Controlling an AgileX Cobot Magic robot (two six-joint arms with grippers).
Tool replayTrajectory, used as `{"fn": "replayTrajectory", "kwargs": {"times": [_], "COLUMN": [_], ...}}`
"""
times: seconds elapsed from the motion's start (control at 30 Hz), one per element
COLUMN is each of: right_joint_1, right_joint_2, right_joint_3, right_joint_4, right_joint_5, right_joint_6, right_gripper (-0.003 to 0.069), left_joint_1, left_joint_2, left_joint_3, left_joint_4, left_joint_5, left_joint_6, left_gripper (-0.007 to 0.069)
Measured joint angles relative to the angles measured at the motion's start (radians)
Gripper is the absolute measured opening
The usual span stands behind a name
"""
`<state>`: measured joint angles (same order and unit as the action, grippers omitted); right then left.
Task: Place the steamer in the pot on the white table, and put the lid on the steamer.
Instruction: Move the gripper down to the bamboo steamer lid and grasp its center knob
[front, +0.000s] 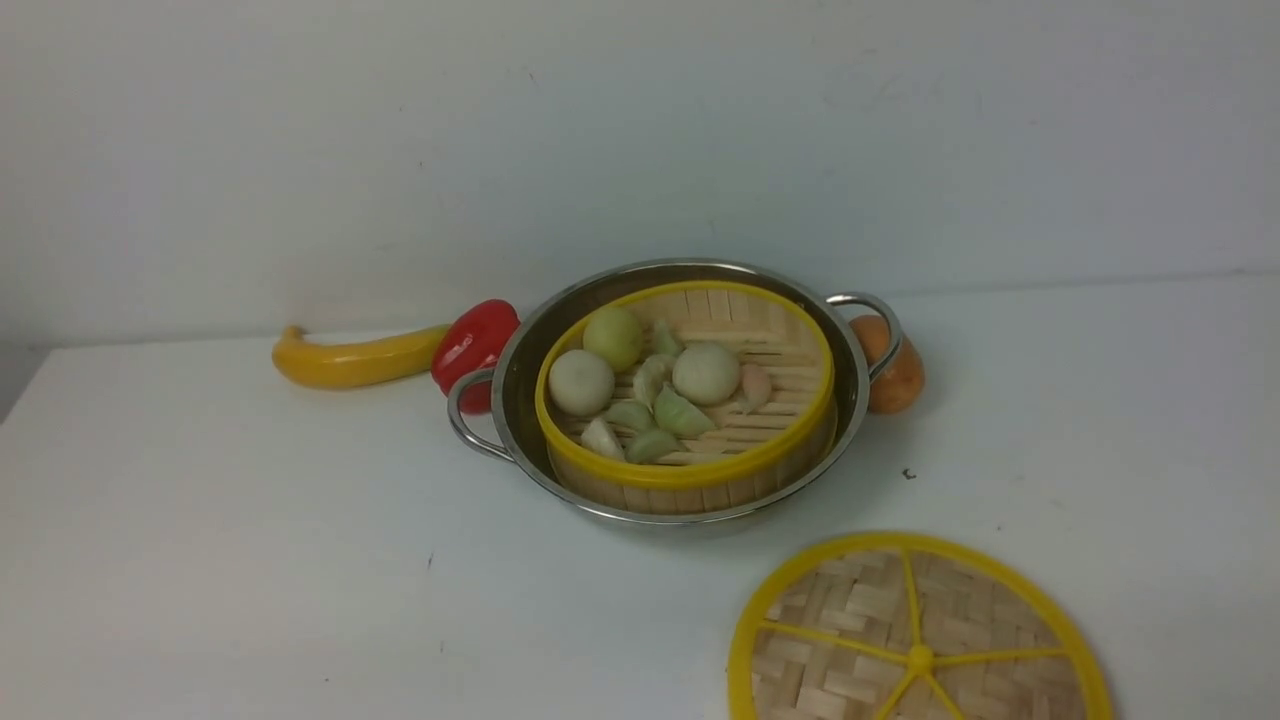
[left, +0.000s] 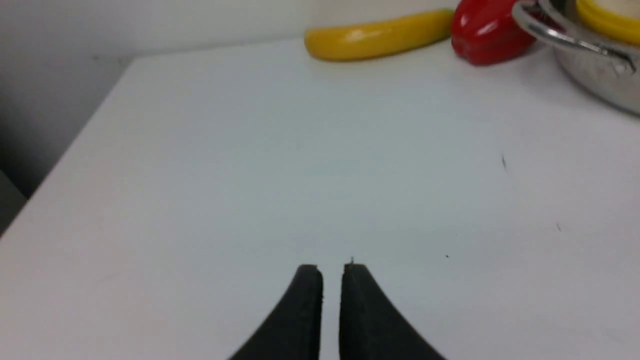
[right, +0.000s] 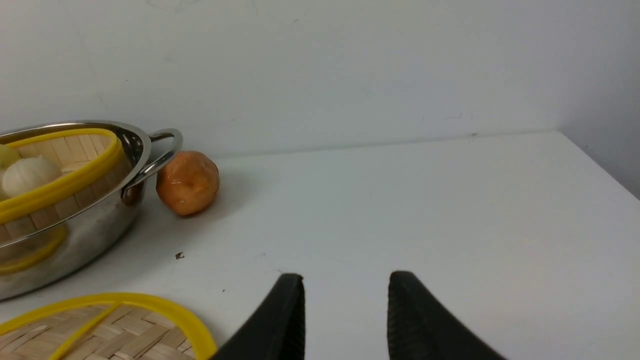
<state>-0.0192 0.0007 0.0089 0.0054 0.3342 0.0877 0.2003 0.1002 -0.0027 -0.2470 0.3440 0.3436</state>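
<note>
The pot (front: 680, 519) lies ahead of and between both grippers, holding the steamer (front: 690, 474) with its buns and dumplings. The lid (front: 850, 600) lies on the counter (front: 300, 550), nearer the right gripper (right: 346, 280), which is spread and empty. The left gripper (left: 332, 272) is slightly parted, empty.

Setting unclear: just a white table (front: 250, 550) against a plain pale wall (front: 640, 130).
</note>
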Motion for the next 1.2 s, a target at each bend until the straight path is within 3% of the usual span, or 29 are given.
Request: {"fn": "replayTrajectory", "kwargs": {"times": [0.37, 0.47, 0.7, 1.2], "right_joint_1": [0.0, 0.0, 0.0, 0.0], "right_joint_2": [0.0, 0.0, 0.0, 0.0], "right_joint_3": [0.0, 0.0, 0.0, 0.0], "right_joint_4": [0.0, 0.0, 0.0, 0.0], "right_joint_5": [-0.001, -0.001, -0.001, -0.001], "right_joint_6": [0.0, 0.0, 0.0, 0.0], "right_gripper": [0.0248, 0.0248, 0.0248, 0.0248], "left_joint_1": [-0.046, -0.058, -0.068, -0.069], "left_joint_2": [-0.097, -0.097, -0.097, -0.097], "left_joint_3": [0.01, 0.01, 0.01, 0.01], "left_joint_4": [0.355, 0.355, 0.223, 0.209], "left_joint_5": [-0.008, -0.001, 0.004, 0.0], "left_joint_6": [-0.42, -0.426, -0.249, -0.239], "left_gripper": [0.0071, 0.0073, 0.0083, 0.0094]}}
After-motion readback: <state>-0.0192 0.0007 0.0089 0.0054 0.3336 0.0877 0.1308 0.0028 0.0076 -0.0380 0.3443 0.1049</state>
